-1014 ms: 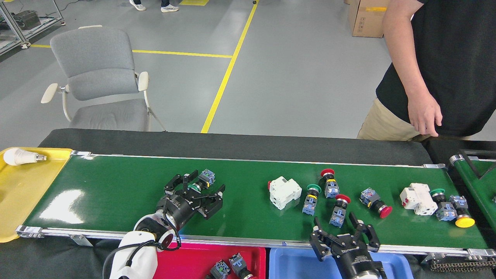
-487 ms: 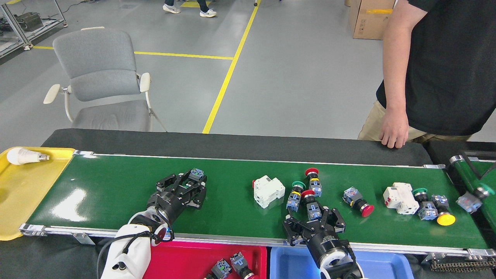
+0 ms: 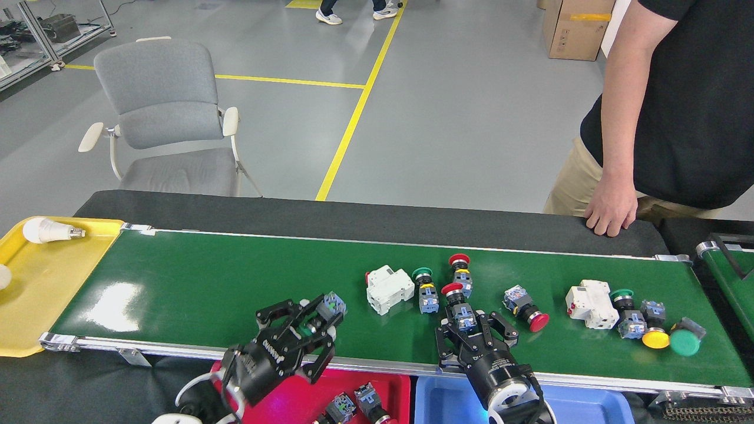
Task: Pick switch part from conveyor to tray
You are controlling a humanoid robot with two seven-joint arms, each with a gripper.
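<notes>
The conveyor (image 3: pixel 194 277), a wide glossy green belt, carries several switch parts. My left gripper (image 3: pixel 315 323) is shut on a green-capped switch part (image 3: pixel 330 306) with a blue-grey block. It holds the part tilted above the belt's near edge, just beyond the red tray (image 3: pixel 396 383). That tray holds two switch parts (image 3: pixel 353 406). My right gripper (image 3: pixel 469 325) lies low on the belt, its fingers closed in on the blue body of a red-capped switch part (image 3: pixel 455 296).
On the belt lie two white breakers (image 3: pixel 389 288) (image 3: pixel 589 301), more switch parts (image 3: pixel 425 291) (image 3: pixel 526 311) and a cluster at the right (image 3: pixel 639 321). A blue tray (image 3: pixel 439 397) adjoins the red one. A yellow tray (image 3: pixel 53 277) holds a bulb. A person's hand (image 3: pixel 609 213) rests on the far edge.
My left gripper closed on the green-capped switch part, lifted it and drew it back to the near edge. My right gripper reached onto the belt and narrowed around the red-capped part. The belt's load drifted left.
</notes>
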